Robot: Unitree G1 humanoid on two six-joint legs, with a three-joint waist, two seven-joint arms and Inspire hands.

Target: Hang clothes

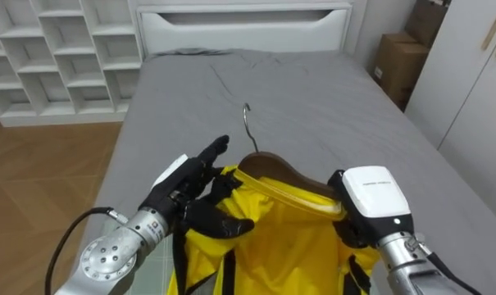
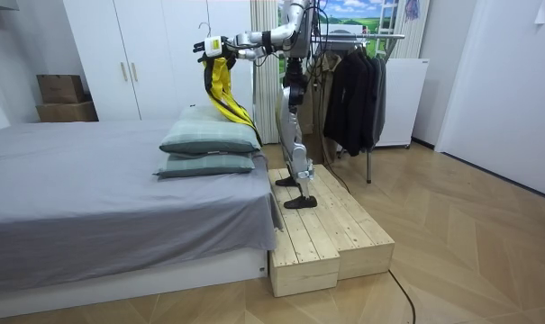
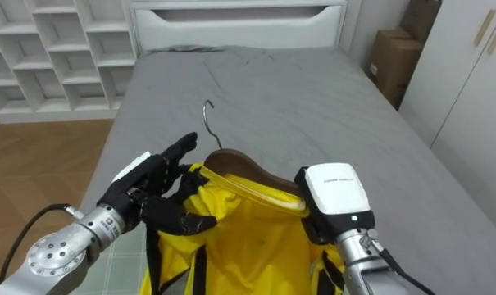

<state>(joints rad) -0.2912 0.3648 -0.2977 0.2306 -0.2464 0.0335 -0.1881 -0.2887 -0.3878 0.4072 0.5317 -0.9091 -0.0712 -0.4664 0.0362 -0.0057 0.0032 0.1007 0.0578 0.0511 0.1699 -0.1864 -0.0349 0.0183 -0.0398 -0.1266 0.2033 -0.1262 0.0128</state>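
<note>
Left eye view: hanger (image 1: 272,170) in yellow garment (image 1: 272,238) runs left-right, hook (image 1: 246,123) pointing far; left robot hand (image 1: 186,192) grasps garment's left shoulder, right robot hand (image 1: 370,197) at right end, grip can't tell.

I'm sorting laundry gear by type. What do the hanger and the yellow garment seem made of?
Hanger: apparently smooth brown wood, by its colour and rounded shape; hook: thin grey metal wire. Garment: probably slick synthetic fabric, bright yellow with a slight sheen and dark trim.
</note>
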